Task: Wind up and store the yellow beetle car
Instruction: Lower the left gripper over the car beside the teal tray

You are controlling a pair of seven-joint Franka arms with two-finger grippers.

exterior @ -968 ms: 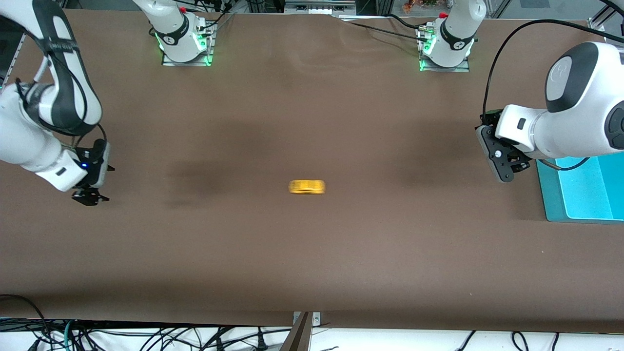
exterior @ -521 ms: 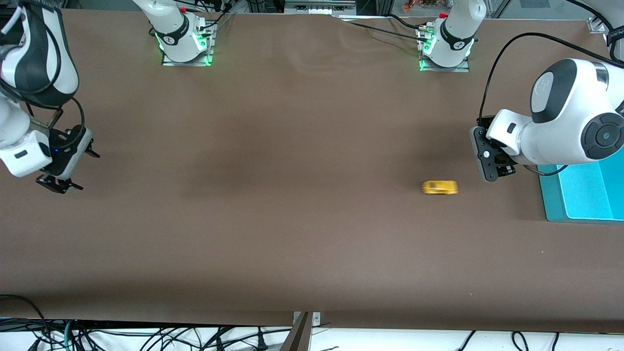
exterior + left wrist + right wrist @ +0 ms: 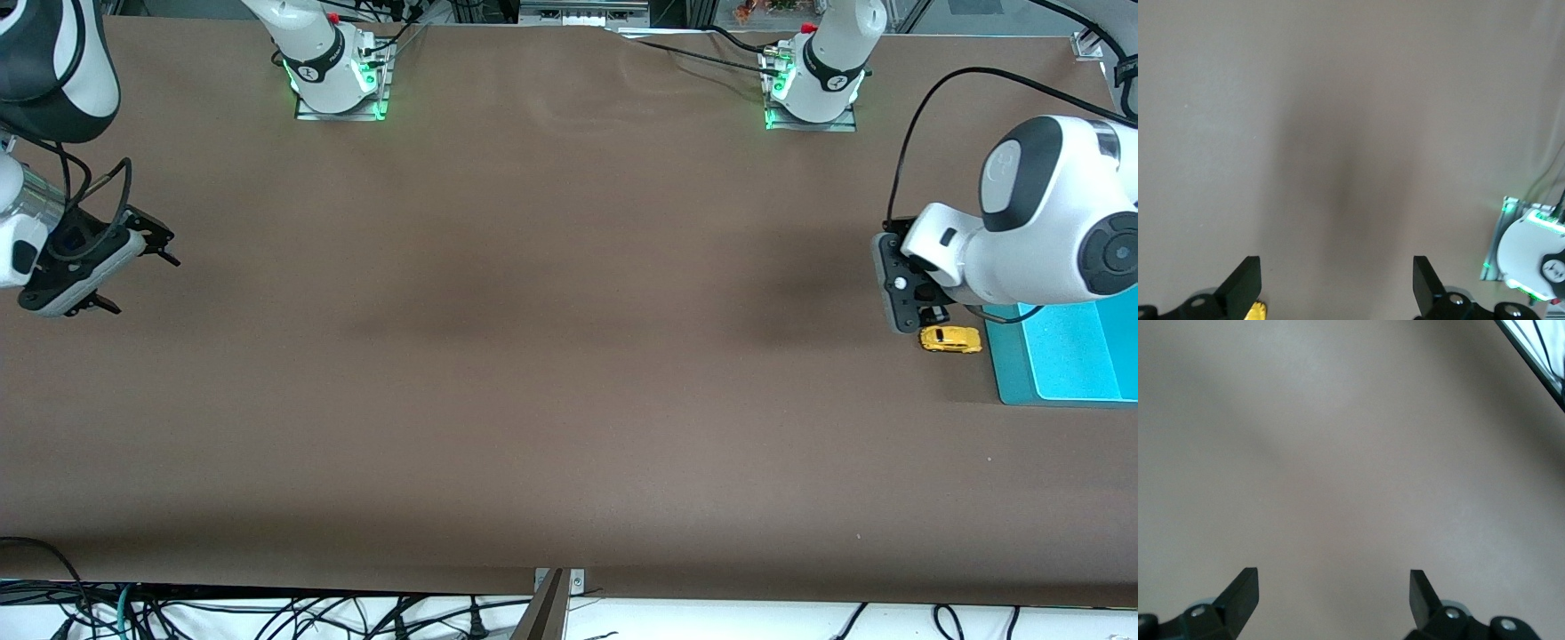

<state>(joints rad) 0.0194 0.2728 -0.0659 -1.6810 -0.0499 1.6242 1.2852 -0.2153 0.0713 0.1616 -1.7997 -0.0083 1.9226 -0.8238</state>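
The yellow beetle car (image 3: pixel 950 339) stands on the brown table at the left arm's end, right beside the teal tray (image 3: pixel 1006 364). My left gripper (image 3: pixel 925 311) hangs well above and beside the car, open and empty. In the left wrist view (image 3: pixel 1336 287) only a yellow sliver of the car (image 3: pixel 1258 312) shows, next to one fingertip (image 3: pixel 1245 283). My right gripper (image 3: pixel 133 276) is open and empty over the right arm's end of the table, well away from the car; the right wrist view (image 3: pixel 1331 590) shows bare table, with the table's edge and cables in one corner.
The left arm's base (image 3: pixel 811 84) and the right arm's base (image 3: pixel 336 76) stand along the table's edge farthest from the front camera. Cables hang below the edge nearest the front camera. The left arm's base also shows in the left wrist view (image 3: pixel 1531 257).
The car has rolled from the table's middle to the left arm's end and now stands beside the tray. The right gripper has drawn back toward its end. The left gripper has shifted slightly toward the tray.
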